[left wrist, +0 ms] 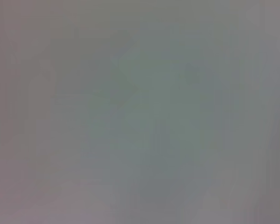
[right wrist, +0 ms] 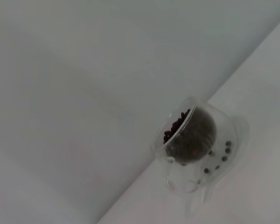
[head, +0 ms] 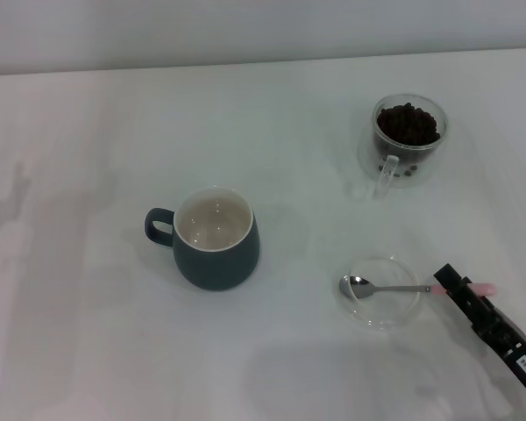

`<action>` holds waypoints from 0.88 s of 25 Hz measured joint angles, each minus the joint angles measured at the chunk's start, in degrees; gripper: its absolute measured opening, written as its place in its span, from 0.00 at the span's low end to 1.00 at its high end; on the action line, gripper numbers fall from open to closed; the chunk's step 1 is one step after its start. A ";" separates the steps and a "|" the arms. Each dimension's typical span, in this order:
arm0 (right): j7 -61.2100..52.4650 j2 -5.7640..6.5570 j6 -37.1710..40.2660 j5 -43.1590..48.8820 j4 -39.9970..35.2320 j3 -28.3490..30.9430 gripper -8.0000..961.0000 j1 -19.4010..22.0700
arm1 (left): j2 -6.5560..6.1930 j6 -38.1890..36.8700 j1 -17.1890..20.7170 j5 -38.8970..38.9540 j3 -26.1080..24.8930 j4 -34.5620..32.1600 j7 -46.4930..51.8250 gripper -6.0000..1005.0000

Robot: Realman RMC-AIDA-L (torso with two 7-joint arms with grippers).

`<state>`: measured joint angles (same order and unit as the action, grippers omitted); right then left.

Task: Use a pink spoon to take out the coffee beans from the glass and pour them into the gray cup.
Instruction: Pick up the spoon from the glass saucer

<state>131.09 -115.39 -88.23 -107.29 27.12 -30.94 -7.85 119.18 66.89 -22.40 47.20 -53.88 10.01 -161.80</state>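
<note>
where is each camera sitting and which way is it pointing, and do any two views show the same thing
Head view: sits on the head, looks forward and down at the table with gray cup, pink spoon in a clear dish, and right tool by its handle.
Left wrist view: on the left arm, faces a blank pale surface; no body part shows.
Right wrist view: on the right arm, faces the glass; no fingers show.
Shared: head and right wrist views both show the glass of coffee beans.
</note>
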 joint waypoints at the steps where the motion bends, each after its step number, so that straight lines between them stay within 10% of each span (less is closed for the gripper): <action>1: -0.03 0.00 0.37 0.26 0.13 0.21 0.74 -0.08 | 0.00 0.00 -0.01 0.00 0.00 0.00 0.00 0.87; 14: -1.29 0.01 1.26 0.84 0.26 1.15 0.28 -0.23 | 0.00 0.09 -0.03 0.00 0.00 0.00 0.00 0.87; 22: -4.62 0.15 -1.93 2.27 -3.62 0.94 0.20 -0.31 | 0.00 0.09 -0.01 0.00 0.00 0.01 0.00 0.87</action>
<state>126.47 -115.24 -90.16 -105.02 23.50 -30.00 -8.17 119.18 66.98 -22.41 47.19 -53.88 10.02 -161.80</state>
